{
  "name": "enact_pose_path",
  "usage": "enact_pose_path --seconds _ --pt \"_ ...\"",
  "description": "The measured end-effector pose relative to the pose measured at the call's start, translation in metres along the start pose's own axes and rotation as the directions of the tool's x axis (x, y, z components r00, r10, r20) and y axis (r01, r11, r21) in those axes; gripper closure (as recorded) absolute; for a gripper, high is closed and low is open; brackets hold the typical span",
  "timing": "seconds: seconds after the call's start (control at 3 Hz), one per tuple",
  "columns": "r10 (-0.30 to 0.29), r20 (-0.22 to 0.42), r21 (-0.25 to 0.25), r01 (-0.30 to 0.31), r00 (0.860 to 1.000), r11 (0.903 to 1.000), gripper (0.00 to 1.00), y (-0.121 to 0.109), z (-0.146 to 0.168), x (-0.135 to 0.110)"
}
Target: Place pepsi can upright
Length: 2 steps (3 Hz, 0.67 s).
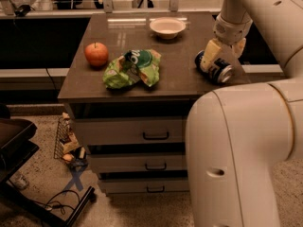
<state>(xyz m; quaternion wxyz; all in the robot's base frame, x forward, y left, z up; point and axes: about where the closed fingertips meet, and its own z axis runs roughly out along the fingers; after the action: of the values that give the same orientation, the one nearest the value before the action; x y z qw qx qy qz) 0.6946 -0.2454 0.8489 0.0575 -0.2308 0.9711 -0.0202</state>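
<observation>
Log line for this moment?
pepsi can: on its side, near cabinet top's right edge | gripper: right at the can | upright: not yet

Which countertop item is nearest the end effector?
The pepsi can, on its side at the right edge, by the end effector; apple, bag, bowl lie farther.
</observation>
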Motion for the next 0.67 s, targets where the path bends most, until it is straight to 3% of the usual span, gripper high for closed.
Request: enact_pose_path --seconds 0.67 --pt "0.0 0.011 0.004 0.0 1.0 1.0 0.72 -0.0011 0.0064 -0.0038"
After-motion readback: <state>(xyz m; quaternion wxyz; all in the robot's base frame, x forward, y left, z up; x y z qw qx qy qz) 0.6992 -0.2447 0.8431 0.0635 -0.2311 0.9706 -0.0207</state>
